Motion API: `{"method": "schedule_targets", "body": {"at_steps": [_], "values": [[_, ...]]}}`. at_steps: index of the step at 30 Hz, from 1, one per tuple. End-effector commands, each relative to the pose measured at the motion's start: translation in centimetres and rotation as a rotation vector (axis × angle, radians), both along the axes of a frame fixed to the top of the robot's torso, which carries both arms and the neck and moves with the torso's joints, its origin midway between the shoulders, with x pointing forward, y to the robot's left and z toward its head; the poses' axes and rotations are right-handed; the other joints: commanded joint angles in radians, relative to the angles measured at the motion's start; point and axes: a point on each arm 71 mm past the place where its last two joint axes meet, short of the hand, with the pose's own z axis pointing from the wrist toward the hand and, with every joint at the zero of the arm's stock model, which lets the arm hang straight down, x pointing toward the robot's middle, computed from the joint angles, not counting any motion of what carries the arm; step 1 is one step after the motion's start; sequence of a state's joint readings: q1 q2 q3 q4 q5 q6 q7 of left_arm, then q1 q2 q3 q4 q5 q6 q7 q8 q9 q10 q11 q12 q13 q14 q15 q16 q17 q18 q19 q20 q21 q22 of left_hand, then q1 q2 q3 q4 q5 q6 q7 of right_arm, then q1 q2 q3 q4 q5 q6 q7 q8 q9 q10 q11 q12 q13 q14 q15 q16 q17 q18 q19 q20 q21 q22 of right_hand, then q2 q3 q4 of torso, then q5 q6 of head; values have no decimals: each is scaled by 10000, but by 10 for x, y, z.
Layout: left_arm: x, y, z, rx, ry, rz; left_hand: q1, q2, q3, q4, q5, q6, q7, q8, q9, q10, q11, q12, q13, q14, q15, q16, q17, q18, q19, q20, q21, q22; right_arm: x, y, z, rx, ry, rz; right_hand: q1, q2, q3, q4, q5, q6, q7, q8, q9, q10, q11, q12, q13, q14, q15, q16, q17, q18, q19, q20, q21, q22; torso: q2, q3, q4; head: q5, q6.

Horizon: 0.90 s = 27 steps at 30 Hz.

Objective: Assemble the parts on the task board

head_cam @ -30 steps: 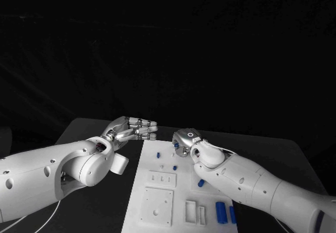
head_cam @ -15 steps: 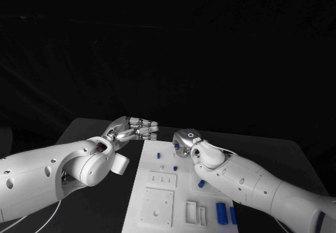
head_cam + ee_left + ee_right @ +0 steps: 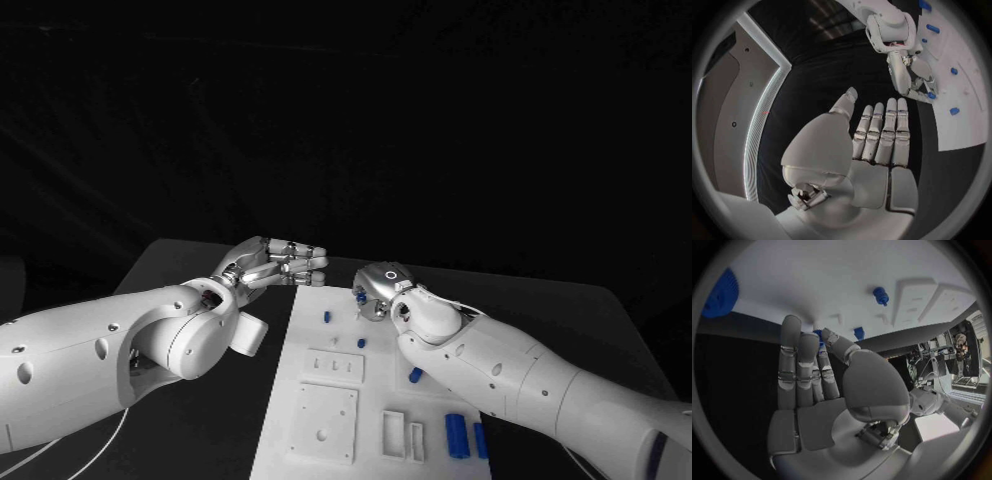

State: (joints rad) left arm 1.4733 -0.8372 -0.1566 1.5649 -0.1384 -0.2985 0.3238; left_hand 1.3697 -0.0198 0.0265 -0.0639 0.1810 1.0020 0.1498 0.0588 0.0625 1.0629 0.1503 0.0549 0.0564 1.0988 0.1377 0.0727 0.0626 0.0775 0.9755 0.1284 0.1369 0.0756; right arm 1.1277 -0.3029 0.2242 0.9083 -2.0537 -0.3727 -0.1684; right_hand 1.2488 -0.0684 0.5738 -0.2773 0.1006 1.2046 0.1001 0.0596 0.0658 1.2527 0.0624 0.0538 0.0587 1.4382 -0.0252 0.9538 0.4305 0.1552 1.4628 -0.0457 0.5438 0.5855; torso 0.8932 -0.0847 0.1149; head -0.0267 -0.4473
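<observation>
Right robot hand [image 3: 378, 290] pinches a small blue part [image 3: 821, 334] at task board's [image 3: 335, 400] 12 o'clock edge. Left robot hand [image 3: 274, 264] empty, fingers straight and close together.

Task board [image 3: 325, 400]: near end cut off by the head view's bottom edge, right side hidden under the right arm [image 3: 534, 385]. Blue part [image 3: 822, 335] at right hand [image 3: 814, 375]: mostly hidden behind fingers; grip cannot be told.

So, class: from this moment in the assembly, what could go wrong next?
1. The right hand pinches a small blue part at the task board's far edge; it could slip onto the black table.
2. The left hand hovers close beside it, empty; the two hands could collide.
</observation>
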Motion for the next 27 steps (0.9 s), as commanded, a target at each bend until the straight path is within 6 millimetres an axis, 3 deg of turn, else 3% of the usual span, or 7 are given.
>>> {"method": "schedule_targets", "body": {"at_steps": [1,23,27], "values": [[0,-2,2,-45,-62,-43,108,5,8,37,-51,-14,39,32,16,-62,12,38,16,-31,46,-10,12,-27,56,29,33,-11,0,1,-4,-126,231,54,21,21,-75,5,-46,29,-21,32,12,60,-85,39,7,-3,-71,7,8,106,130,-46,-35,7,6,-8,-3,-3,-6],[0,-1,2,-36,-52,-18,108,5,8,37,-51,-14,39,32,16,-62,12,38,16,-31,46,-10,12,-27,56,29,33,-11,1,-1,-5,-237,215,10,5,-8,-171,-2,-37,-17,-11,30,7,-1,-67,36,5,-5,-59,-11,14,101,166,-39,-167,98,36,-10,-13,-13,30],[0,0,2,-31,-49,-2,108,5,8,37,-51,-14,39,32,16,-62,12,38,16,-31,46,-10,12,-27,56,29,33,-11,1,-2,-5,-132,146,12,-21,-55,-160,2,-39,-248,48,18,-13,-279,20,36,1,-14,1,-37,18,110,161,0,-230,123,38,-12,-10,-18,20]]}}
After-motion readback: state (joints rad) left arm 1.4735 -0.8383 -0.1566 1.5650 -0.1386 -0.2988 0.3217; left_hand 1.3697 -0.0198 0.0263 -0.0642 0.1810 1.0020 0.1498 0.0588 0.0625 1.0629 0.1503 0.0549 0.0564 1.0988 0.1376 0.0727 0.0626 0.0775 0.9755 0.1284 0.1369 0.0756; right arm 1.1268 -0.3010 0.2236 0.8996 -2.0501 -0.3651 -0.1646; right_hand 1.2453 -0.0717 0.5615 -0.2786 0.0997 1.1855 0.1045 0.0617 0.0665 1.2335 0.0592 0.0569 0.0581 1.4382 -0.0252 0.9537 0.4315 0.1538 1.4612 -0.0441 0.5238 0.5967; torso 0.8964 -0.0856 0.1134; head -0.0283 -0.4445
